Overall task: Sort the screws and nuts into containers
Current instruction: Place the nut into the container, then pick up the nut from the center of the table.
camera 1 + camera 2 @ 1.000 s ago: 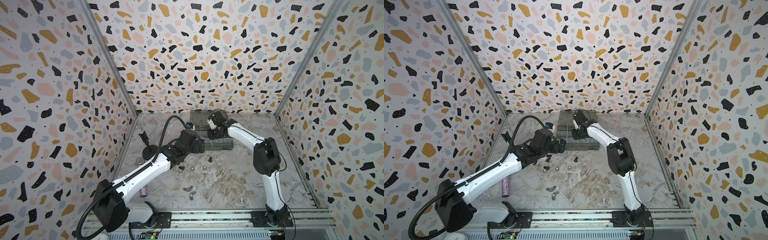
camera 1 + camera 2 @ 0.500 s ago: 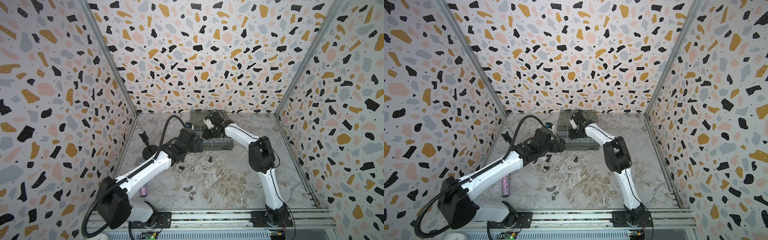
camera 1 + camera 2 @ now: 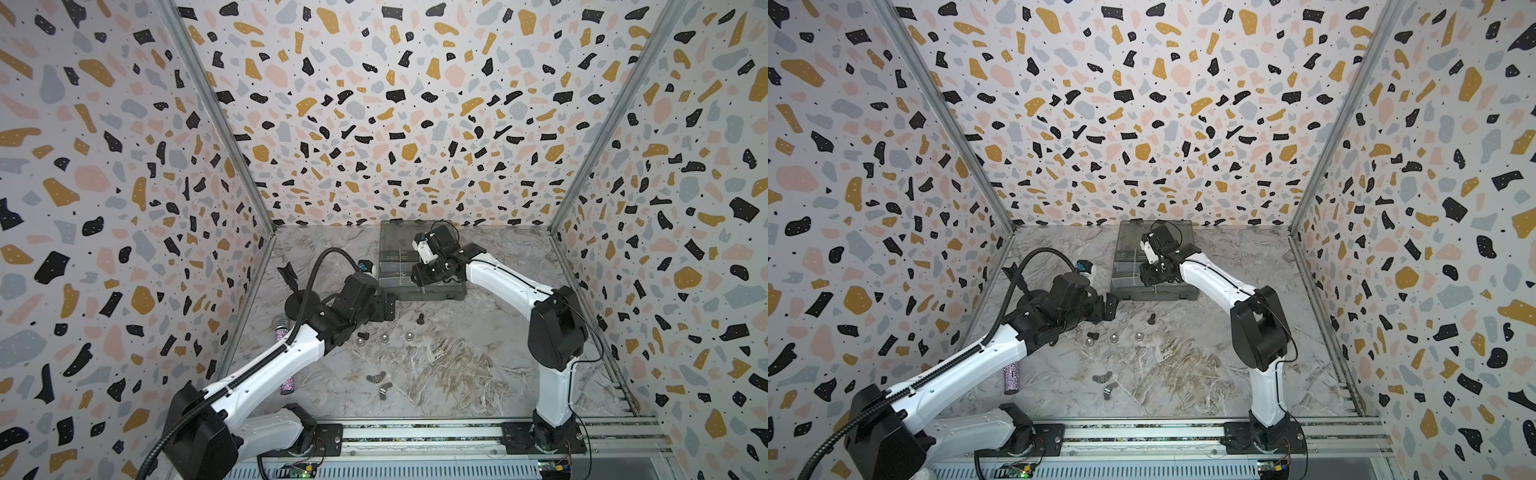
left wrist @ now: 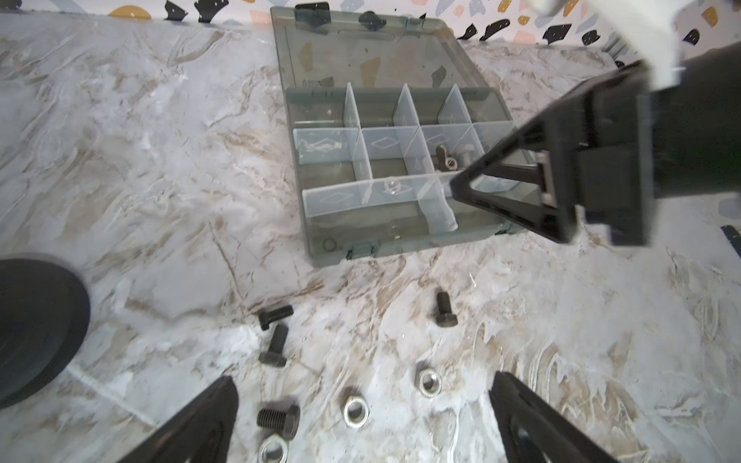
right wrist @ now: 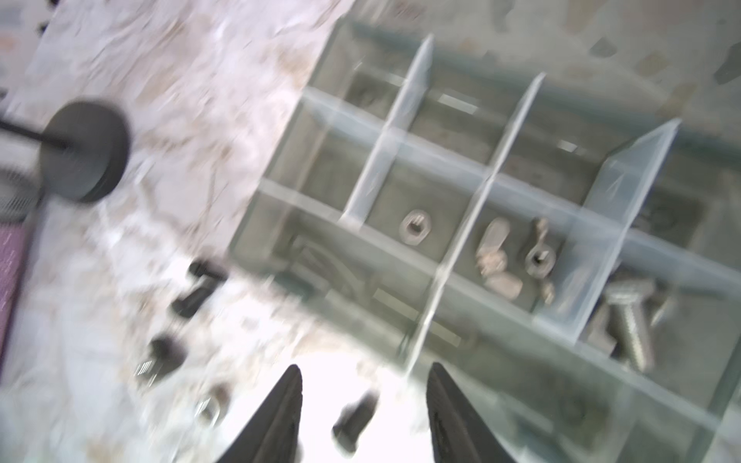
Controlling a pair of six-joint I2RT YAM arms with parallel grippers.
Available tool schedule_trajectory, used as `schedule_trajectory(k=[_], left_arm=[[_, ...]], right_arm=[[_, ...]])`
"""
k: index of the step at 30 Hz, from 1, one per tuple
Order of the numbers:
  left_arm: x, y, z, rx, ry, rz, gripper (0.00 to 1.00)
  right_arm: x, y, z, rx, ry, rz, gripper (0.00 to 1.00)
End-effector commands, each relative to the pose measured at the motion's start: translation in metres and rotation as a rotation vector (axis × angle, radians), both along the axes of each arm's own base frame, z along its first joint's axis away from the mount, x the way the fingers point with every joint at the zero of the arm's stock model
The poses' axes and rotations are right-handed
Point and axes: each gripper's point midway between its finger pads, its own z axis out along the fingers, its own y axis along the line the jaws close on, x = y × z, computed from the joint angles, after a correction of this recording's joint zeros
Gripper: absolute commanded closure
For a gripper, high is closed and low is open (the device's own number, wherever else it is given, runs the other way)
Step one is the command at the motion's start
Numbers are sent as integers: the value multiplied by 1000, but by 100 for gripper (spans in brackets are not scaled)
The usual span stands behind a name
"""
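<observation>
Left pincer (image 4: 363,379), jaws wide, hangs over loose nuts (image 4: 356,411) on the bench (image 4: 160,160). A lone black screw (image 4: 445,308) lies flat, shank toward the organizer box (image 4: 341,256). Right pincer (image 5: 365,368), partly parted and empty, is at the box's near edge.

Grey translucent organizer box (image 4: 341,256) sits open on the marble worktop (image 4: 160,160), with wing nuts (image 5: 497,256) and silver bolts (image 5: 629,320) in neighbouring compartments. Four black bolts (image 4: 445,308), three silver nuts (image 4: 356,409) and two loose wing nuts (image 3: 376,378) lie scattered in front.
</observation>
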Motion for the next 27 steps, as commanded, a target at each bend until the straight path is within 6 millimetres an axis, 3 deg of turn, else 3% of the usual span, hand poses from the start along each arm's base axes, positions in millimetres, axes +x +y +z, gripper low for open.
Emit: schedule_trajectory(k=[1,7,12,17,27], left_arm=[[-13,11,-5,-7,14,10,0],[-37,24,-11,-51,35,25,0],[-50,34,-16,-71,41,41,0],[-55,35,-12,-105,33,43,0],[-56,37,-10,-108,24,55,0]], right_arm=[[-49,-3,-17,-56,46,38,50],[-113,-5,-55,-69,122,80,51],[-137,-2,-74,-66,150,95,51],[-141,4,-88,-80,160,107,49],[-130,16,-101,-121,163,129,52]])
